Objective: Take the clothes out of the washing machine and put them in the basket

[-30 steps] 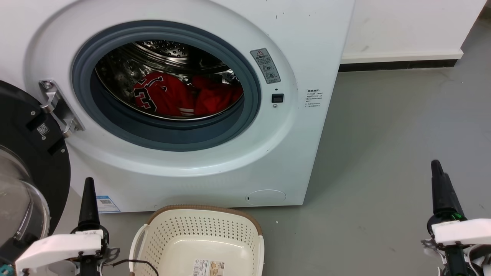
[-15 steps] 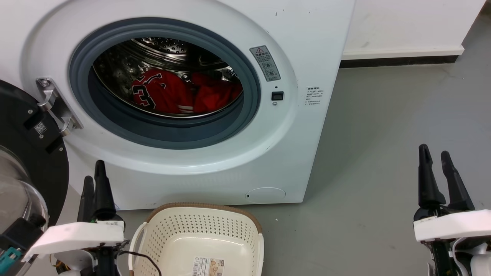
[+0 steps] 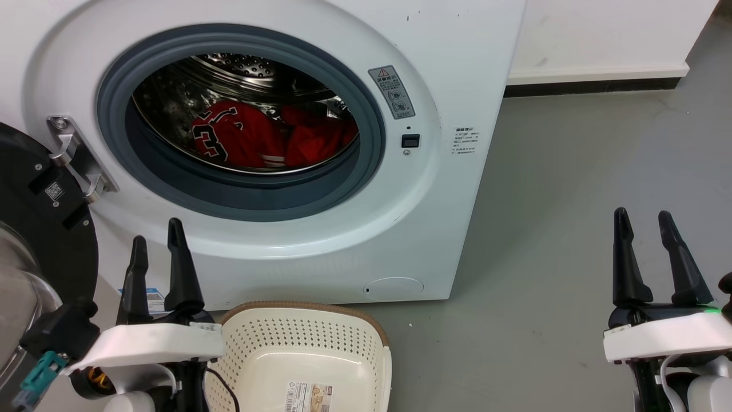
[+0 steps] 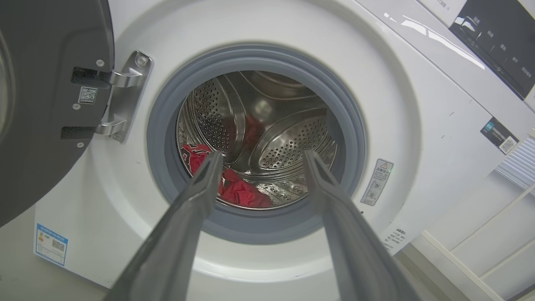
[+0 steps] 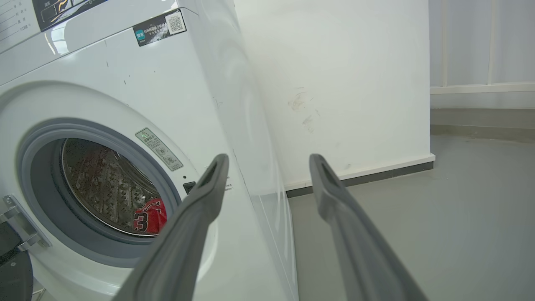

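**Door open, red clothes in the drum, both grippers open and holding nothing**

The washing machine [image 3: 457, 68] stands on the grey floor [image 3: 560, 217]. Its door [image 3: 34, 229] is swung wide to the robot's left and hangs on a metal hinge [image 3: 74, 154]. Behind the grey rubber rim [image 3: 372, 154] of the porthole, the clothes [image 3: 269, 137] lie in a heap on the bottom of the steel drum [image 3: 251, 66]. They are bright red. The jersey [image 3: 240, 137] is at the left of the heap, its black number 3 turned toward the opening, and a second red piece is crumpled just beside it on the right.

The basket [image 3: 303, 309] (the cream one with the brown rim) sits on the floor in front of the machine, below the porthole and near the machine's base. A paper label [image 3: 309, 396] lies on its bottom.

The left gripper [image 3: 156, 230] is raised to about the height of the porthole, in front of the machine. Its two dark fingers point forward and stand moderately apart, with nothing between them. In its wrist view the fingers frame the porthole, and the red heap is seen in the gap.

The right gripper [image 3: 643, 213] is well apart from the machine, on the right, above bare floor. Its fingers are spread to a similar width and it has hold of nothing. Its wrist view looks along the machine's right side toward the white wall [image 3: 600, 34].
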### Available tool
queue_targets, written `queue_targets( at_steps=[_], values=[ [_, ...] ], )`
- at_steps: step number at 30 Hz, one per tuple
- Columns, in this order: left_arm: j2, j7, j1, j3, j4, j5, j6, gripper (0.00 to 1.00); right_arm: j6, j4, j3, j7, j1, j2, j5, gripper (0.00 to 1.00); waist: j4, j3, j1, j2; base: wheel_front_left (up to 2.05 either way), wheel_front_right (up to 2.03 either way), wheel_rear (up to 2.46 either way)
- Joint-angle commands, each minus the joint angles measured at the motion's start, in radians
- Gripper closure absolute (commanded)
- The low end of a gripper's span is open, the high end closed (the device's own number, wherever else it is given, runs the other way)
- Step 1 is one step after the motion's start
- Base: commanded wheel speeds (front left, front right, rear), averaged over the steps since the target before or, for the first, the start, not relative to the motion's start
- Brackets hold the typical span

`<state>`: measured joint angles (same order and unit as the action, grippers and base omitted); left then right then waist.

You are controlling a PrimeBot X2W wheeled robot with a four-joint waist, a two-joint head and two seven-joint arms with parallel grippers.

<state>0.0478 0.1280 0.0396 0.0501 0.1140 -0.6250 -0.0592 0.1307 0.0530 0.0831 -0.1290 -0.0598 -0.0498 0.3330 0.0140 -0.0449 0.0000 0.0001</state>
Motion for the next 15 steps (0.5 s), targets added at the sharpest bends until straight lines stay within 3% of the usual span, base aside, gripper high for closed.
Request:
queue_targets(
  at_steps=[1, 6, 11, 15],
  values=[
    [0.003, 0.012, 0.003, -0.011, 0.034, 0.054, -0.012, 0.00, 0.000, 0.020, -0.001, -0.011, -0.003, -0.001, -0.041, 0.00, 0.001, -0.001, 0.0000, -0.0001, 0.00, 0.00, 0.00],
    [0.003, 0.025, -0.003, -0.041, 0.063, 0.136, -0.050, 0.00, 0.000, 0.035, -0.003, -0.024, -0.001, -0.001, -0.110, 0.00, 0.004, -0.004, 0.0000, -0.0001, 0.00, 0.00, 0.00],
    [0.012, 0.038, -0.010, -0.070, 0.044, 0.218, -0.057, 0.00, 0.000, 0.047, -0.001, -0.037, 0.003, -0.001, -0.172, 0.00, 0.006, -0.007, 0.0000, -0.0001, 0.00, 0.00, 0.00],
    [0.023, 0.048, -0.018, -0.093, 0.022, 0.271, -0.098, 0.00, 0.000, 0.053, -0.001, -0.047, 0.008, -0.001, -0.219, 0.00, 0.006, -0.008, 0.0000, -0.0001, 0.00, 0.00, 0.00]
  ],
)
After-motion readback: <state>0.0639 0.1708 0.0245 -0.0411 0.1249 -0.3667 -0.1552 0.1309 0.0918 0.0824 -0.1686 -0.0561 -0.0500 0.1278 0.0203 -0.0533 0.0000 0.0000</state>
